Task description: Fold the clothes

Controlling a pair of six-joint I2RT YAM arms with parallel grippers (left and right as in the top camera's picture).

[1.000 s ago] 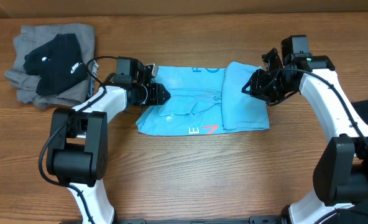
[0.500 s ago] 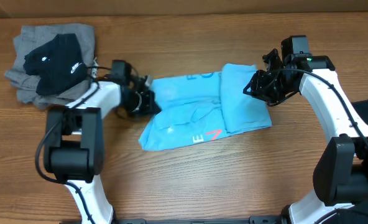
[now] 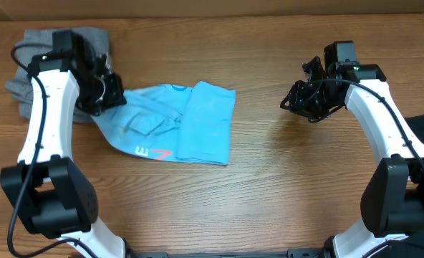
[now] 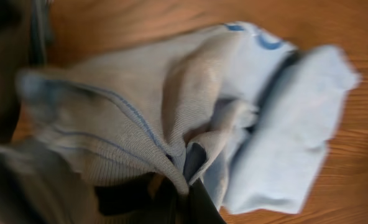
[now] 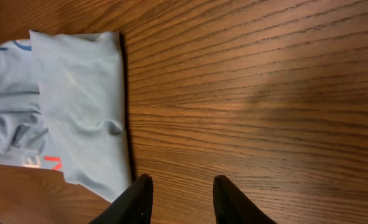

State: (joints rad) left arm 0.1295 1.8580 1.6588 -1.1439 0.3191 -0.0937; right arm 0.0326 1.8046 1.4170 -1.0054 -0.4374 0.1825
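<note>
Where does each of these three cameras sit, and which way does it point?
Overhead: fixed above the table, looking straight down; both arms show, left pincer gripping the blue T-shirt, right pincer over bare wood.
Left wrist: on the left arm, facing bunched, blurred cloth close up; its pincer is barely visible.
Right wrist: on the right arm, facing down at the wood; two open dark fingers show below.
Shared: overhead and right wrist both show the folded T-shirt.

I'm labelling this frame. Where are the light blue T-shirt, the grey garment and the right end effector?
light blue T-shirt (image 3: 208, 123), overhead view, on its folded-over panel.
grey garment (image 3: 31, 39), overhead view, on its bare top corner.
right end effector (image 5: 184, 200), right wrist view, midway between its fingertips.
</note>
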